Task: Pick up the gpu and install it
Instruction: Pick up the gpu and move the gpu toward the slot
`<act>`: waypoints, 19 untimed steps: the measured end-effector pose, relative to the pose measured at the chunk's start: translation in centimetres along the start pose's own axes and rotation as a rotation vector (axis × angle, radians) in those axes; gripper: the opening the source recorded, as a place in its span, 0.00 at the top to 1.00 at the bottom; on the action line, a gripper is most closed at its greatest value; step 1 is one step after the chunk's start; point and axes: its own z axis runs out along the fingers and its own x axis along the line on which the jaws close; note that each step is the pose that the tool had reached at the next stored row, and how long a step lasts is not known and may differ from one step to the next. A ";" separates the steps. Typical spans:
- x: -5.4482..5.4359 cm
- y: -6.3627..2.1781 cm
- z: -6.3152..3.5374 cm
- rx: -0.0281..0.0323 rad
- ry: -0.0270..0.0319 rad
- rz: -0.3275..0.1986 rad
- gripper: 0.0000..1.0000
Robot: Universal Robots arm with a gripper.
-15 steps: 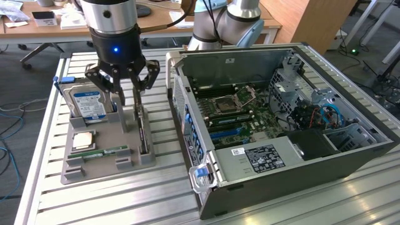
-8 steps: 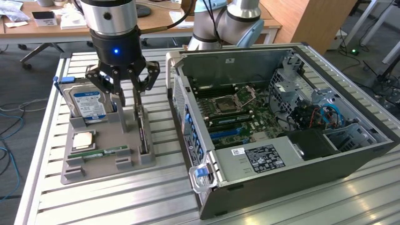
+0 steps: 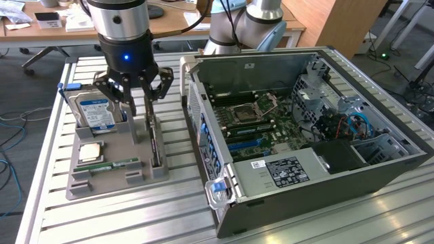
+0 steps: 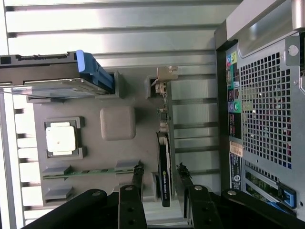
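The gpu [image 4: 164, 162] stands on its edge in a slot of the grey holder [image 4: 119, 152], dark board with its pale metal bracket [image 4: 165, 74] at the far end. In the exterior view the gpu [image 3: 155, 150] is a thin upright card on the holder's side nearest the computer case. My gripper [image 3: 140, 109] hangs right above it, open. In the wrist view my gripper [image 4: 160, 172] straddles the card, one finger on each side, with a small gap between each fingertip [image 4: 138, 171] and the board. Nothing is held.
The grey holder [image 3: 115, 178] also carries a blue-labelled hard drive [image 3: 95, 112], a processor chip [image 3: 91, 151] and a green memory stick [image 3: 112, 165]. The opened computer case [image 3: 379, 152] with its motherboard [image 3: 257, 122] lies at the exterior view's right, on a slatted metal table [image 3: 122, 218].
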 end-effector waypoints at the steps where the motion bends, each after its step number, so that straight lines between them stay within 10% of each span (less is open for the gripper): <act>1: 0.0 0.00 0.03 0.0001 0.0001 0.000 0.58; 19: 0.0 -0.02 0.76 0.0001 0.0001 0.000 0.58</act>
